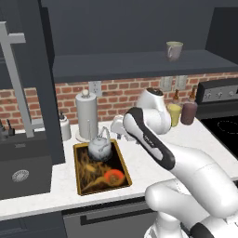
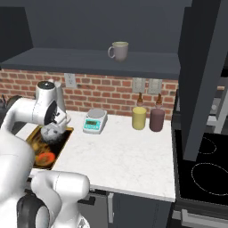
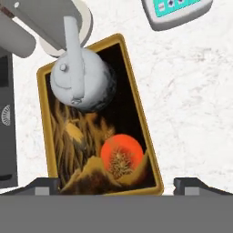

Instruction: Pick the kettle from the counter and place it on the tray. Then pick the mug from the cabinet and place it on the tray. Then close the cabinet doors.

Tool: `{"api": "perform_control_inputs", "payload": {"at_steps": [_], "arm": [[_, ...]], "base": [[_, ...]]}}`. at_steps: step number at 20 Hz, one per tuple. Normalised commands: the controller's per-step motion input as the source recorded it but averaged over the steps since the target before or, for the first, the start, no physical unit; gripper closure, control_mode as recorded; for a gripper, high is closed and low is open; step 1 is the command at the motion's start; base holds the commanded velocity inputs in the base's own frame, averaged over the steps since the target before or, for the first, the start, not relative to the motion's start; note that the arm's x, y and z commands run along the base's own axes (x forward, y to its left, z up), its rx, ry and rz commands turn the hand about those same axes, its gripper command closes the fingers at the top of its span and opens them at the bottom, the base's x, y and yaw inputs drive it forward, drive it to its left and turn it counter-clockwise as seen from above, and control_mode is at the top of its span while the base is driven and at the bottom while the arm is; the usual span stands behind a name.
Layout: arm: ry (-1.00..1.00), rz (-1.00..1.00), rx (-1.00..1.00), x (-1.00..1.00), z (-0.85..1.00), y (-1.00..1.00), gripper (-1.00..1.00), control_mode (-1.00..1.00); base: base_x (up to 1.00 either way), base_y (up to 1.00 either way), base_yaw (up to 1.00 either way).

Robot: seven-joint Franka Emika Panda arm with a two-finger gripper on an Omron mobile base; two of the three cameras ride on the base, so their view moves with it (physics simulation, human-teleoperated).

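On the white desk [image 1: 139,162], the tray [image 1: 82,182] is flanked by a dark sink [image 1: 23,172], a grey cylinder [image 1: 87,116] and a scale [image 2: 95,120]. At the tray's far end the kettle [image 3: 82,81] is seated upright, handle arched along the tray's length. The end effector [image 3: 116,184] is held above, fingers spread, gripping nothing. The mug [image 2: 119,50] is seen on the cabinet shelf [image 2: 89,60].

A smooth, dull-shining metal finish was seen on the kettle [image 3: 82,82]. The tray [image 3: 136,104] was lacquered dark and glossy, rimmed in golden brown. The desk [image 3: 191,109] was rendered as white, lightly veined stone.
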Motion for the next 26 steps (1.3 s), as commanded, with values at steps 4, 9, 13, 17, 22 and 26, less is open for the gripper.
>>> {"api": "perform_control_inputs", "payload": {"at_steps": [4, 9, 13, 17, 22, 26], "arm": [[-0.11, -0.04, -0.12, -0.41, 0.62, -0.57, -1.00, -1.00], [-0.15, -0.04, -0.17, -0.40, 0.71, -0.67, -1.00, -1.00], [-0.12, -0.08, -0.17, -0.36, 0.69, -0.72, -1.00, -1.00], [-0.13, -0.06, -0.18, -0.26, 0.70, -0.60, -1.00, -1.00], [-0.17, -0.01, -0.15, -0.10, 0.83, -0.55, -1.00, -1.00], [-0.23, 0.00, -0.08, 0.00, 0.87, -0.40, -1.00, -1.00]], "base": [[0.00, 0.00, 0.00], [0.00, 0.00, 0.00], [0.00, 0.00, 0.00], [0.00, 0.00, 0.00], [0.00, 0.00, 0.00], [0.00, 0.00, 0.00]]}}
